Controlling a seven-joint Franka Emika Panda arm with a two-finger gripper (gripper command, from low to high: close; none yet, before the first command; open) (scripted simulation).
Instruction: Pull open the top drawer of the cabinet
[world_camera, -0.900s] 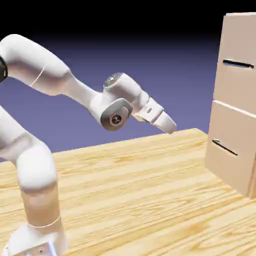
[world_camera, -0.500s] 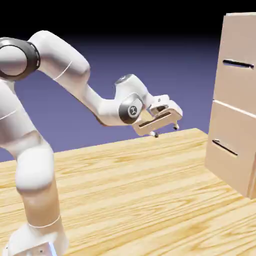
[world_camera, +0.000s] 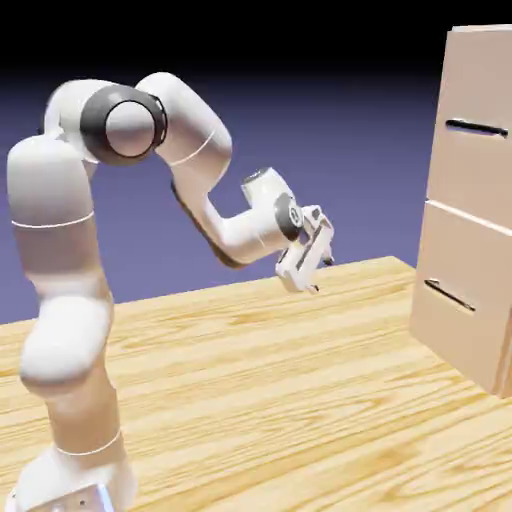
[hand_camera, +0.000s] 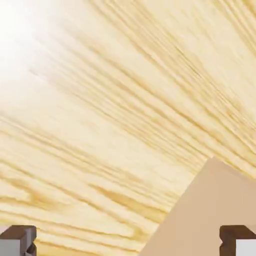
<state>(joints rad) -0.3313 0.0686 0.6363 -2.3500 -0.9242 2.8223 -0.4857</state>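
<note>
The cabinet (world_camera: 470, 210) stands tall and pale beige at the right edge of the exterior view. Its top drawer (world_camera: 478, 150) is flush with the front, and its thin dark handle (world_camera: 476, 127) lies level. My gripper (world_camera: 322, 275) hangs over the table (world_camera: 250, 380), well to the left of the cabinet and lower than the top handle. It is open with nothing between its fingers. In the hand view the two fingertips (hand_camera: 17, 240) show far apart at the bottom corners, over wood grain, and a beige corner of the cabinet (hand_camera: 215, 215) shows at the lower right.
The lower drawer (world_camera: 455, 300) with its slanted dark handle (world_camera: 449, 295) sits under the top one. The arm's elbow and shoulder rise high at the exterior view's left. The wooden table spreads below the hand and runs up to the cabinet's foot.
The arm has folded upward, its shoulder and elbow swinging right and higher. The hand has rolled over and sunk slightly toward the table, with its fingers now showing apart.
</note>
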